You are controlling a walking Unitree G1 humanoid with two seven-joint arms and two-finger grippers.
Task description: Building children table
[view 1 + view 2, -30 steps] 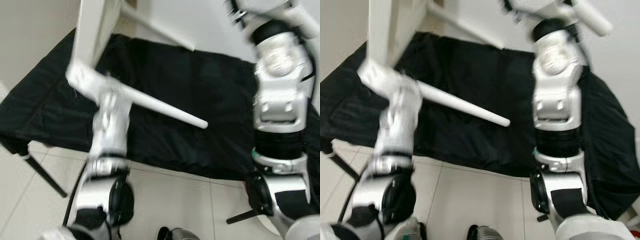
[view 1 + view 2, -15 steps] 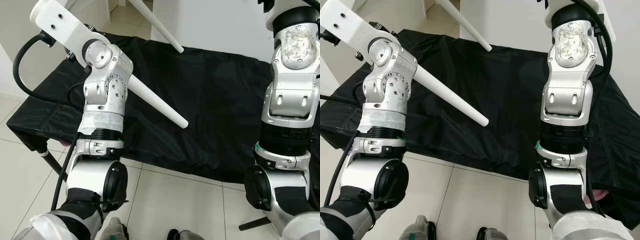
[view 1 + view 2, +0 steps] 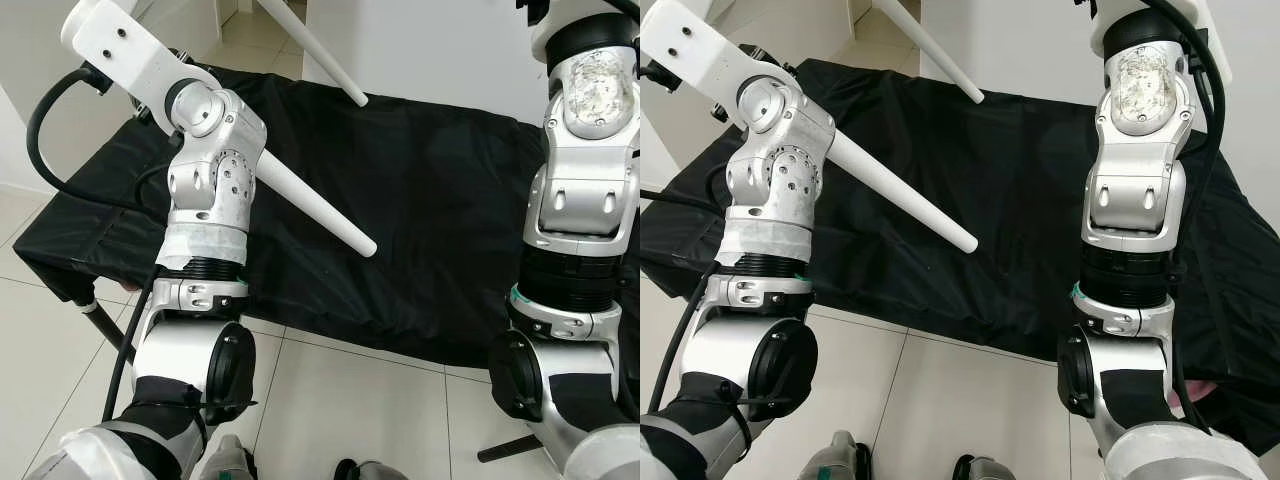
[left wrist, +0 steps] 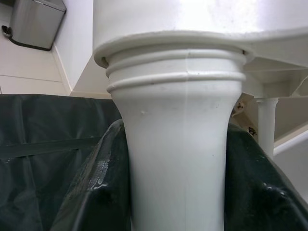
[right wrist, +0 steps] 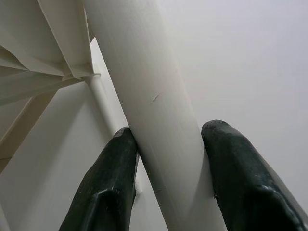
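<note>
White table (image 4: 202, 14) held upright over black cloth (image 3: 430, 200). Two legs (image 3: 310, 205) (image 3: 312, 50) visible in head views, three in the wrist views. Left gripper (image 4: 175, 192) clamps one leg at its ribbed collar; right gripper (image 5: 168, 192) pinches another. No writing. Unchanged from 0.5 s ago; blur gone.

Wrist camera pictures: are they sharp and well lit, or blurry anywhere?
Left wrist view: evenly lit, table leg crisp, black fingers soft and glossy. Right wrist view: bright, pale, low contrast; leg sharp, fingers slightly blurred.
</note>
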